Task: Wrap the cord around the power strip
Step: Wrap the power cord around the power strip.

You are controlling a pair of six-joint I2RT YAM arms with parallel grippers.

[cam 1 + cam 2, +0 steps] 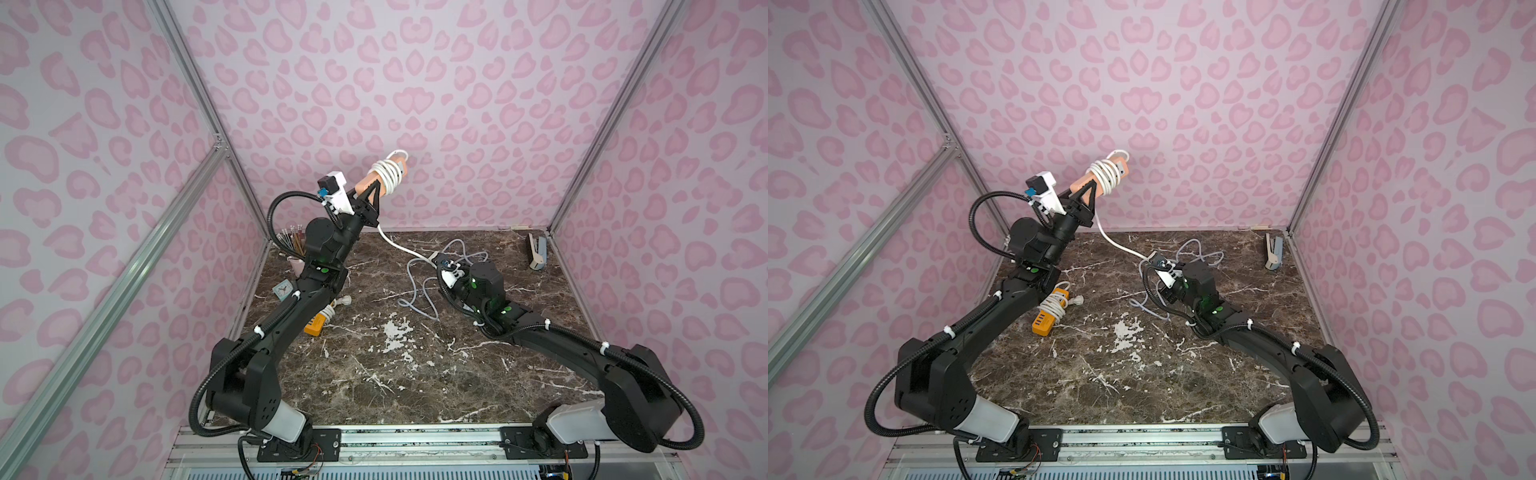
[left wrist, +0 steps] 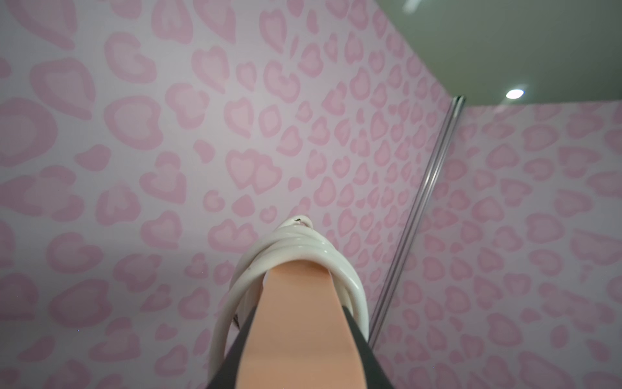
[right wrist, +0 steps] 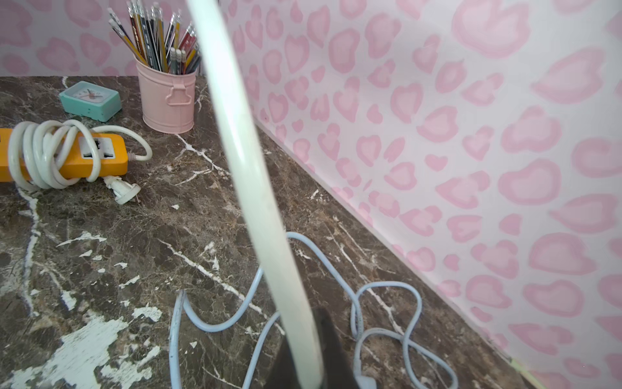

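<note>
The left jaws are clamped on the lower end of the peach power strip (image 1: pixel 366 182), holding it well above the table (image 1: pixel 374 374) and tilted up toward the back wall. Several turns of the white cord (image 1: pixel 388 174) sit bunched around the strip's upper half, so the winding looks more than half done. From there one free stretch of cord slopes down to the right jaws, which are pinched narrow on it well above the table. The plug end is hidden by that wrist. What seems left is winding this last stretch and securing the end. A loose pale blue cable (image 3: pixel 215 323) and an orange power strip (image 1: pixel 1045 322), already wound, lie nearby.
</note>
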